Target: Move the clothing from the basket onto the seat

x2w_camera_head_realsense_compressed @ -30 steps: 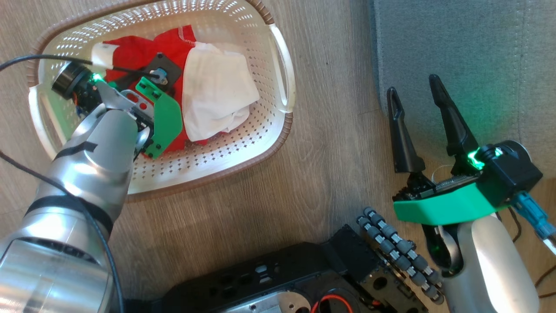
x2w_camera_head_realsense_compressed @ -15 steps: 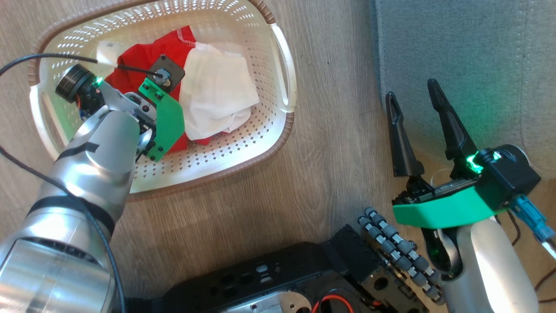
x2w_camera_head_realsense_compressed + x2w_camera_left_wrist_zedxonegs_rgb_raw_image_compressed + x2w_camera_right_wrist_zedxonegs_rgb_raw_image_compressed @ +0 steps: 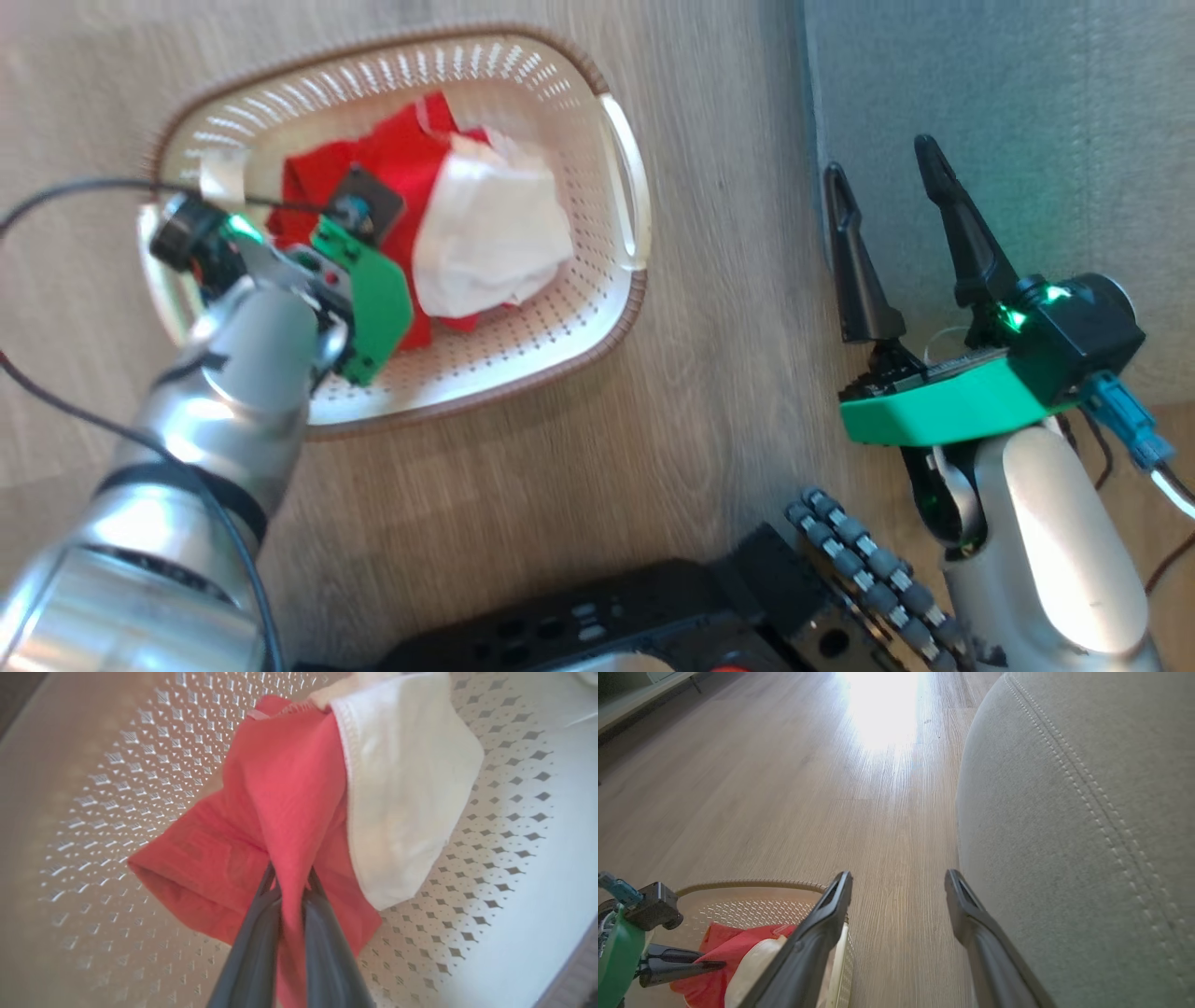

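Seat (image 3: 1008, 112): grey, upper right of the head view.
Basket (image 3: 532, 341): cream, perforated, upper left, on the wood floor (image 3: 709, 392); holds the clothing.
Clothing (image 3: 485, 243): red and white, bunched mid-basket, white part on the right.
Left gripper (image 3: 289, 882): clenched on a red fold of the clothing, inside the basket.
Right gripper (image 3: 878, 161): spread wide, empty, at the seat's left edge.

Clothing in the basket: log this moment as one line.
left gripper: shut on clothing, red fold | clothing: inside basket | right gripper: open, holding nothing, by seat edge
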